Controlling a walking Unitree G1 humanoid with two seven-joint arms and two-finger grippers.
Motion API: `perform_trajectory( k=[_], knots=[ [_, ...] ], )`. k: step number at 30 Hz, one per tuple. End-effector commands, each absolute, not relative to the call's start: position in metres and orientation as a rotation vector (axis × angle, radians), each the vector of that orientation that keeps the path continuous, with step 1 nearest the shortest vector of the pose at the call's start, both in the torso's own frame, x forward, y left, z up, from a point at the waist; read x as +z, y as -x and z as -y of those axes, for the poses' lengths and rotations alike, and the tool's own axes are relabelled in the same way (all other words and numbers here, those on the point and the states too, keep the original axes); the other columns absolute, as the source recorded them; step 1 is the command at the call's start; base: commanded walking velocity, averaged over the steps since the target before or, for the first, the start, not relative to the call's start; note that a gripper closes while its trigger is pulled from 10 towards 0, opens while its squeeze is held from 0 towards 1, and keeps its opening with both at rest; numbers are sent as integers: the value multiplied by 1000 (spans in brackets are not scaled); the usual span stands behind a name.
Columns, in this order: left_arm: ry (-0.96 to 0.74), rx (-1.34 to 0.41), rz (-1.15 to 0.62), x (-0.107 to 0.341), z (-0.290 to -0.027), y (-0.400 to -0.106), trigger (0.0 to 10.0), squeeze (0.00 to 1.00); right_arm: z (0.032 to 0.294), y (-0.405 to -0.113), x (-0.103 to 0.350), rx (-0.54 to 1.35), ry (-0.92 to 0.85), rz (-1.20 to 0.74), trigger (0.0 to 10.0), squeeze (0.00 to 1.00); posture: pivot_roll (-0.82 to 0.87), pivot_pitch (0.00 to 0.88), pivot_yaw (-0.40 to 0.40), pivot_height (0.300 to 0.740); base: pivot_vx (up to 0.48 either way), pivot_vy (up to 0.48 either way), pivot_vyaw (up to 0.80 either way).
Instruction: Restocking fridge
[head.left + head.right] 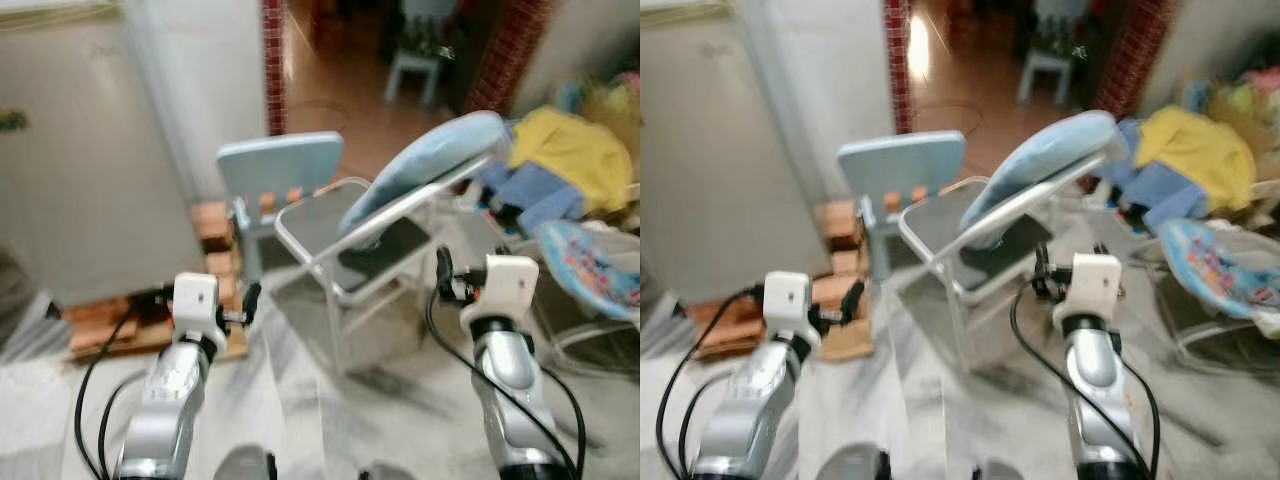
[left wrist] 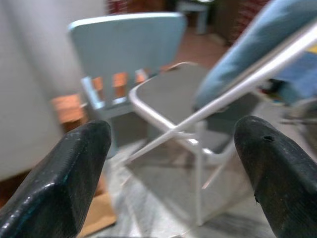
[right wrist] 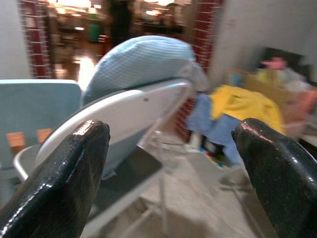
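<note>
A white fridge [image 1: 70, 160] with its door closed stands at the far left on a low wooden pallet [image 1: 105, 328]. My left gripper [image 1: 250, 302] is raised in front of me, right of the fridge, open with nothing between its fingers [image 2: 69, 183]. My right gripper [image 1: 443, 272] is held up a little higher, also open and empty, its fingers [image 3: 64, 183] pointing at a folding chair. The pictures are blurred.
A grey metal folding chair [image 1: 335, 250] with a light blue cushion [image 1: 430, 160] on its back stands straight ahead. Behind it is a pale blue plastic chair [image 1: 280, 165]. Piled clothes [image 1: 570, 160] and a patterned baby seat [image 1: 595, 265] crowd the right. Marble floor [image 1: 300, 400] lies below.
</note>
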State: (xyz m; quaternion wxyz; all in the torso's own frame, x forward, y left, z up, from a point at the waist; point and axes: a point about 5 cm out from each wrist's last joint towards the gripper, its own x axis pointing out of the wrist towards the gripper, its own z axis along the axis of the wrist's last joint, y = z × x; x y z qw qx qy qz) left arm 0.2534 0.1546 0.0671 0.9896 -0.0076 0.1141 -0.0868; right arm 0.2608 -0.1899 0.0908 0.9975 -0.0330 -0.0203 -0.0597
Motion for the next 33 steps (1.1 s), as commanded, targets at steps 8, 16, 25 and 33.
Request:
perform_trajectory(
  k=[8,16,25,33],
  knots=[
    [0,-199,-219,70,-157,-255,10000,0,184,-261,89,-110,53,39,10000,0,29,14,-11,740,0,475,-800],
    [-3,-210,-218,70,-158,-256,10000,0,184,-263,91,-112,59,44,10000,0,27,17,-11,740,0,479,-800],
    [7,-235,-220,69,-154,-254,10000,0,183,-264,90,-109,58,41,10000,0,29,19,-11,740,0,360,-800],
    [15,-253,-226,69,-153,-253,10000,0,183,-264,88,-110,55,29,10000,0,28,20,-13,740,0,82,-800]
  ],
)
